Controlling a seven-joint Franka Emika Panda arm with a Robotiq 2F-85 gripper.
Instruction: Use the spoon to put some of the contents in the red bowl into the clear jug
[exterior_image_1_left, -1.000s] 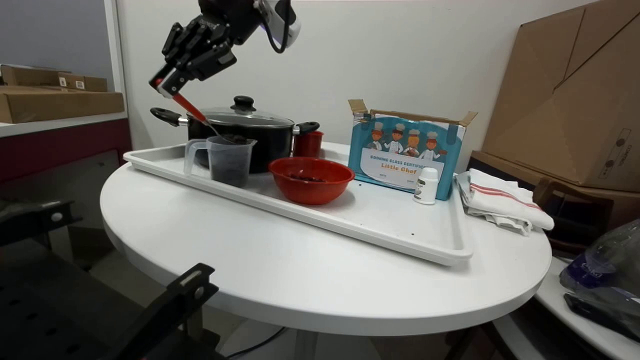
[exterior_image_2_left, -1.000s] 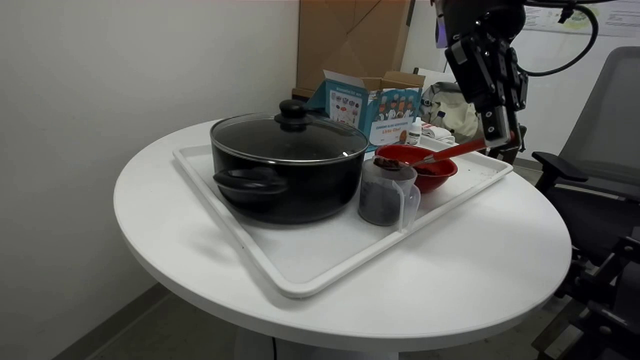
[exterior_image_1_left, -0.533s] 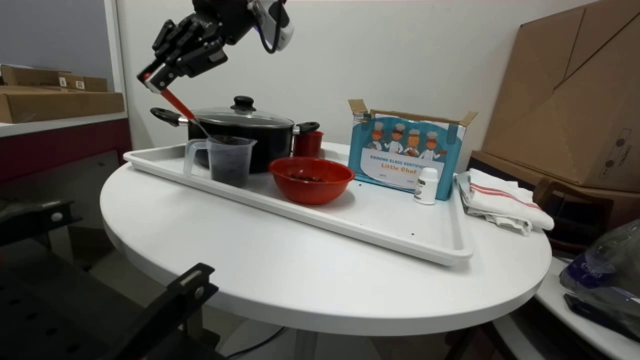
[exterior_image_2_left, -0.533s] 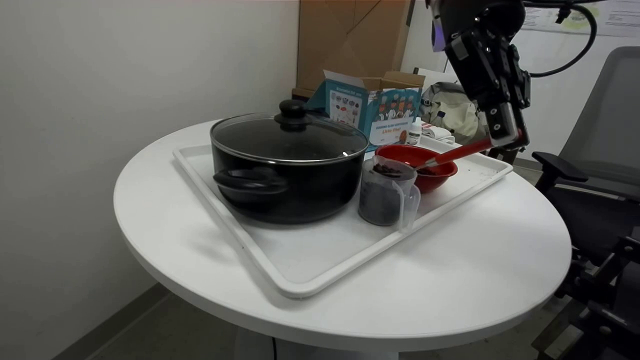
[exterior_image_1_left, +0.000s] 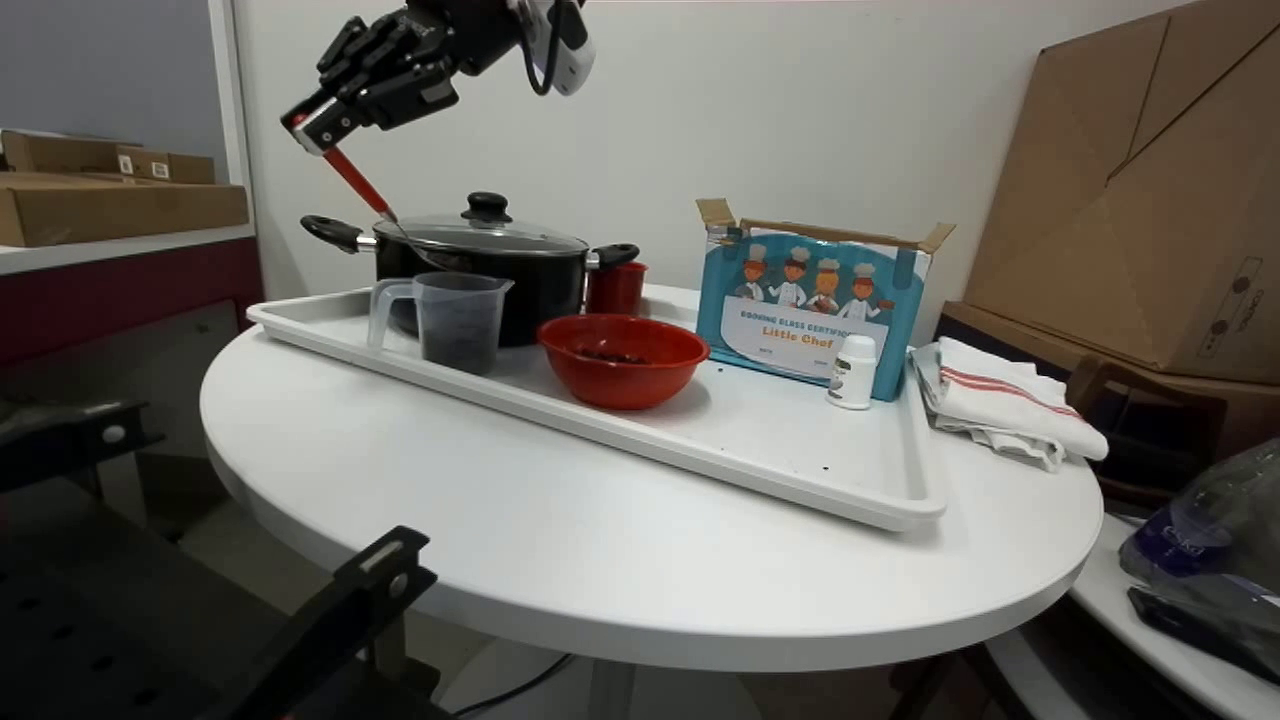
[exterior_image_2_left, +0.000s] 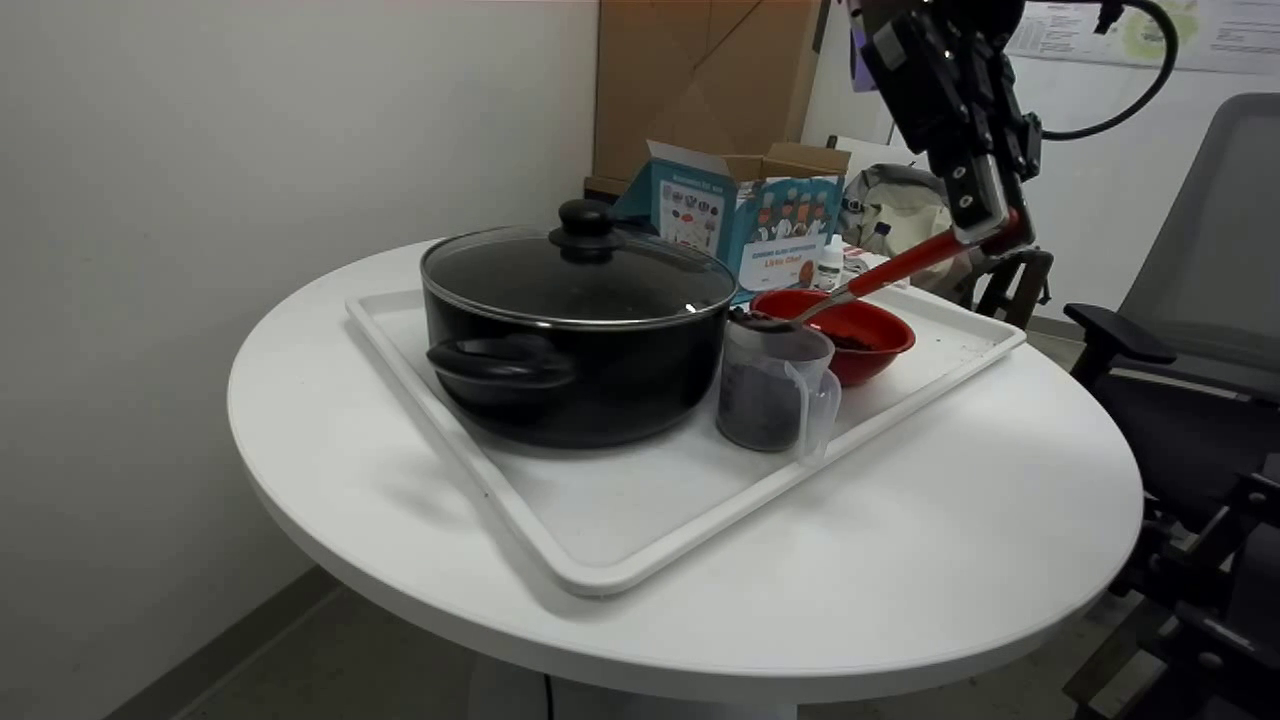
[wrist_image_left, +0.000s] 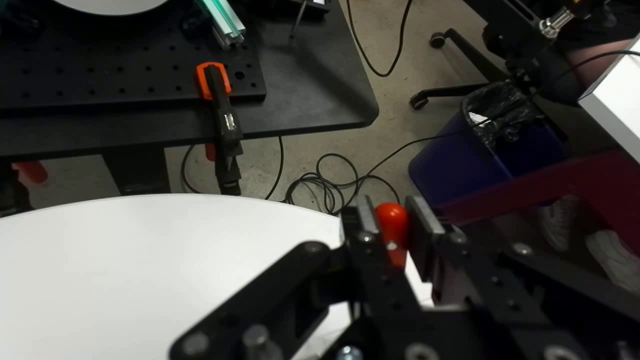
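Note:
My gripper (exterior_image_1_left: 318, 122) is shut on the red handle of the spoon (exterior_image_1_left: 358, 185), high at the tray's left in an exterior view. The handle's red end shows between the fingers in the wrist view (wrist_image_left: 394, 222). The spoon slants down, and its metal head (exterior_image_2_left: 768, 322), carrying dark bits, is just above the rim of the clear jug (exterior_image_2_left: 762, 395), on the side near the pot. The jug also shows in an exterior view (exterior_image_1_left: 460, 325); its lower part looks dark, and I cannot tell what is inside. The red bowl (exterior_image_1_left: 625, 375) holds dark bits and stands beside the jug.
A black lidded pot (exterior_image_2_left: 580, 375) stands close behind the jug. A red cup (exterior_image_1_left: 617, 290), a blue box (exterior_image_1_left: 790, 310) and a small white bottle (exterior_image_1_left: 853, 373) are on the white tray (exterior_image_1_left: 760, 480). A folded towel (exterior_image_1_left: 1010, 400) lies beside the tray.
The spoon head first dipped into the jug's mouth and has since risen above the rim. The gripper has gone up with it. Dark bits still show on the head.

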